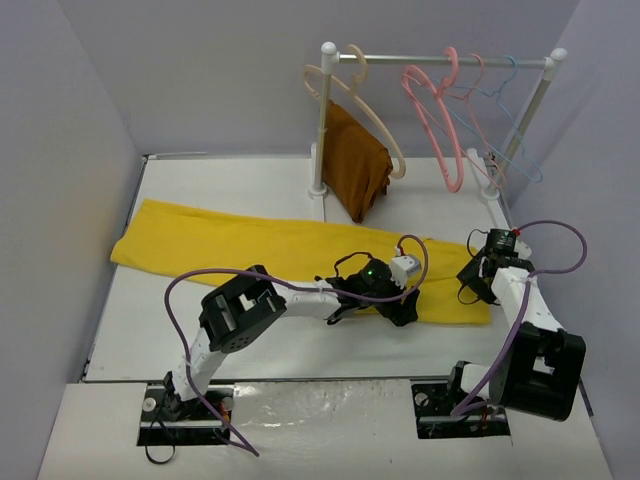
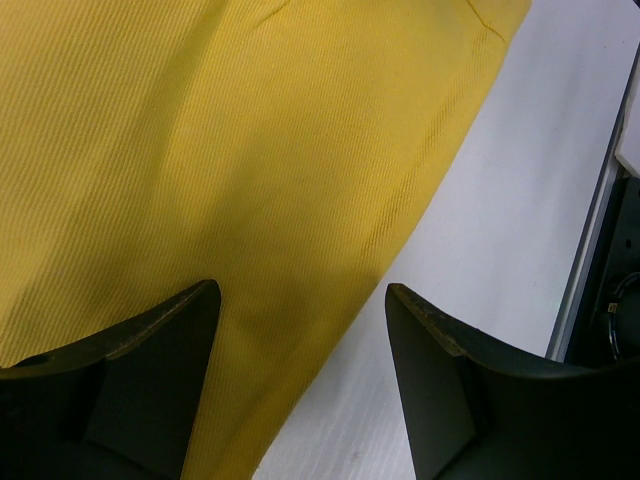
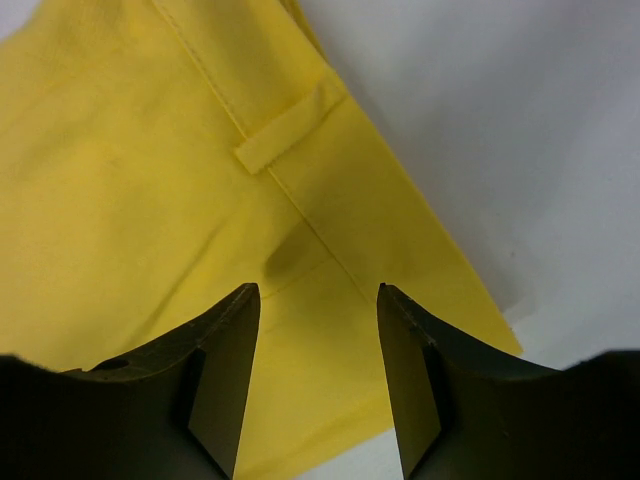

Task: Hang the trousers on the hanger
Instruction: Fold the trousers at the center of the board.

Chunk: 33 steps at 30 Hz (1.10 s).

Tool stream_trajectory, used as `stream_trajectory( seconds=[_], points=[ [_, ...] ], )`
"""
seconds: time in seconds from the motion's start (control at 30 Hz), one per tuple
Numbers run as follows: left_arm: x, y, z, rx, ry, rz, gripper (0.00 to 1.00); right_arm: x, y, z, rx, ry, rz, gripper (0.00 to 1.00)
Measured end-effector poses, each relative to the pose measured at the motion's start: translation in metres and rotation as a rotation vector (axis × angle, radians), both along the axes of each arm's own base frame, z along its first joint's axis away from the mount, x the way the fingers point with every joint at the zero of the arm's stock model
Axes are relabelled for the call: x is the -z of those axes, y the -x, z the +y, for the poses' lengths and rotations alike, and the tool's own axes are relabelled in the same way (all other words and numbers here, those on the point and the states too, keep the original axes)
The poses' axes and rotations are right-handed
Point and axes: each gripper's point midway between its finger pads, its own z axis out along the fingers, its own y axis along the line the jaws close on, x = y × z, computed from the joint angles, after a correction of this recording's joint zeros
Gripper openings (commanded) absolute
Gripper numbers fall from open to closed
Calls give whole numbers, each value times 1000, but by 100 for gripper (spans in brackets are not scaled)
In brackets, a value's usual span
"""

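Yellow trousers (image 1: 250, 243) flat, stretched across table (image 1: 230, 185) (waistband at right); pink hanger (image 1: 432, 125) hooked on rail (image 1: 400, 60)

One pair of trousers (image 1: 250, 245), one brown cloth (image 1: 358, 165), two pink hangers (image 1: 433, 130), one beige hanger (image 1: 377, 126), one blue hanger (image 1: 522, 140)

The trousers (image 1: 250, 245) lie across the table (image 1: 230, 180), hanger (image 1: 451, 176) (on the rail (image 1: 400, 59)) behind.

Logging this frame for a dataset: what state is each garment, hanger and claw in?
trousers, flat on the table, unhung
pink hangers, on the rail, bare
light blue hanger, on the rail, bare
beige hanger, on the rail, carrying brown cloth
left claw, open over the trousers
right claw, open over the trousers
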Motion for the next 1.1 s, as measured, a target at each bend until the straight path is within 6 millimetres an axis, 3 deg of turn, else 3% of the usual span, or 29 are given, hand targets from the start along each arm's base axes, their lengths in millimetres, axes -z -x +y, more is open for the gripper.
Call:
stream_trajectory(
  seconds=[0.17, 0.27, 0.4, 0.73, 0.83, 0.93, 1.1],
  points=[
    [0, 0, 0, -1, -1, 0, 65, -5, -11, 7, -29, -34, -43, 27],
    [0, -1, 0, -1, 0, 1, 65, -3, -19, 11, -36, -69, -70, 25],
    [0, -1, 1, -3, -2, 2, 65, 24, -8, 3, 31, -110, -25, 29],
    [-1, -5, 10, -24, -35, 13, 65, 29, -16, -6, 109, -220, -72, 39],
    [-5, -11, 23, -53, -73, 22, 66, 24, -14, -6, 101, -209, -77, 40],
    [-16, -19, 37, -97, -106, 21, 66, 4, -13, -8, 83, -174, -126, 45],
    [-58, -35, 62, -183, -112, -13, 70, -36, -33, -9, 33, -134, -270, 61]
  ],
)
